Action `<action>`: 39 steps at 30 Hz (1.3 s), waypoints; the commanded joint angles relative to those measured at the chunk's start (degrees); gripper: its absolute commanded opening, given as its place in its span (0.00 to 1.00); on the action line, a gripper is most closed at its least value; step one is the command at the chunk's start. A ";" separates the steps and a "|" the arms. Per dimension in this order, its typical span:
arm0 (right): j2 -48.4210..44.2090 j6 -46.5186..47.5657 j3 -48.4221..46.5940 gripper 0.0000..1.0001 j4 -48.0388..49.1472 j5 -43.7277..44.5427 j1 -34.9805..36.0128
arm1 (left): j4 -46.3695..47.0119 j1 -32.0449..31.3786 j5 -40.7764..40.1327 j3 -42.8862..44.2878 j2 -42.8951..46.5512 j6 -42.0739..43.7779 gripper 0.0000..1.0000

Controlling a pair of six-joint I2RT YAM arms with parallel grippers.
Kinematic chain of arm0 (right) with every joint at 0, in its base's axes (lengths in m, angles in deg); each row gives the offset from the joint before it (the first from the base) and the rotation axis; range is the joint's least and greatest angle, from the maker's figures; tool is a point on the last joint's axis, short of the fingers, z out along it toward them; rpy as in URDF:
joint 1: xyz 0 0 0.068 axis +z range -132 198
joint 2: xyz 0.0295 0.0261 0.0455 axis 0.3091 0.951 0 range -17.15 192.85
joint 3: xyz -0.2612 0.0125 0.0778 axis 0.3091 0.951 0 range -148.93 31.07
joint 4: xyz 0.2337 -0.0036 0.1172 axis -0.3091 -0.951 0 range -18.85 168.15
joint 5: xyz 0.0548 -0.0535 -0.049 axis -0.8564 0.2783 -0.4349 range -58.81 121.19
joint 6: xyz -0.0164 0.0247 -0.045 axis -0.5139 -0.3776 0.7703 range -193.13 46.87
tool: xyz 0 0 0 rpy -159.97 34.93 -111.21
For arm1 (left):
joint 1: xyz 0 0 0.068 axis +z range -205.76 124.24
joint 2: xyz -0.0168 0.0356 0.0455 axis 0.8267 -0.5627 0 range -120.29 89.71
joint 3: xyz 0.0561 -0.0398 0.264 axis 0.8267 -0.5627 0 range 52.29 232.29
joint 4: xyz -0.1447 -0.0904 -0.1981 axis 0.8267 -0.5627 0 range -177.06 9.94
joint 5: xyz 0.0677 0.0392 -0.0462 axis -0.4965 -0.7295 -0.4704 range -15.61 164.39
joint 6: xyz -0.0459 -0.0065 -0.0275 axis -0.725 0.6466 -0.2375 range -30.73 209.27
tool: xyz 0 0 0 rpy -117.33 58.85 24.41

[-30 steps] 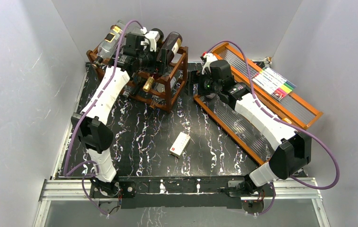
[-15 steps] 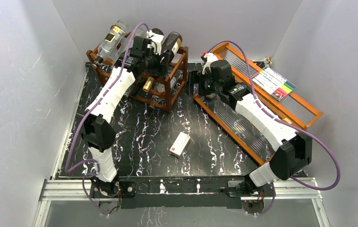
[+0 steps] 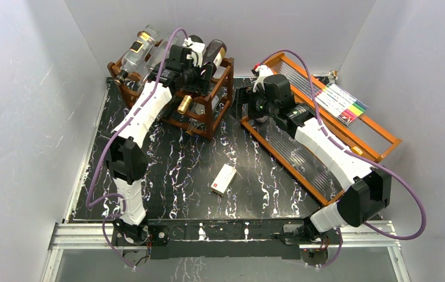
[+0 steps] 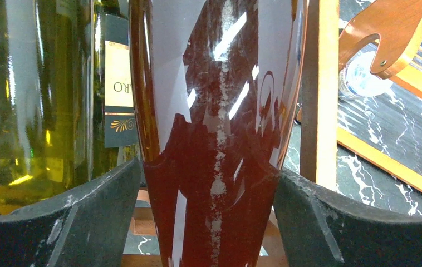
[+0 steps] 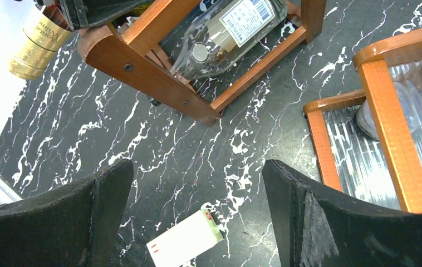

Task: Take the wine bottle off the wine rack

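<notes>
Bottle axis: we saw the wine bottle (image 4: 214, 100) running lengthwise, straight ahead of the left gripper (image 4: 209, 189).
Grip: its fingers (image 4: 97, 211) pinched the bottle's sides.
Other arm: right gripper (image 5: 197, 183) spread wide.

Bright even light; glare on wine bottle (image 4: 220, 139), seemingly overhead.

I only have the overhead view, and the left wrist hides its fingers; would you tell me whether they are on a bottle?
Observer: Yes. The left wrist view shows the left gripper straddling the dark red bottle, both fingertips against its sides.
Operator: Thank you. Is anything crowding it?
Observer: A green bottle lies close on one side, and a post of the wine rack on the other.
Operator: And the right gripper?
Observer: Its wrist view shows the jaws wide open with nothing between them.
</notes>
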 commanded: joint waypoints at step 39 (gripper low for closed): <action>-0.67 -1.42 -3.81 0.98 7.17 -1.31 0.20 | 0.75 -0.38 3.57 1.39 3.87 -3.64 0.06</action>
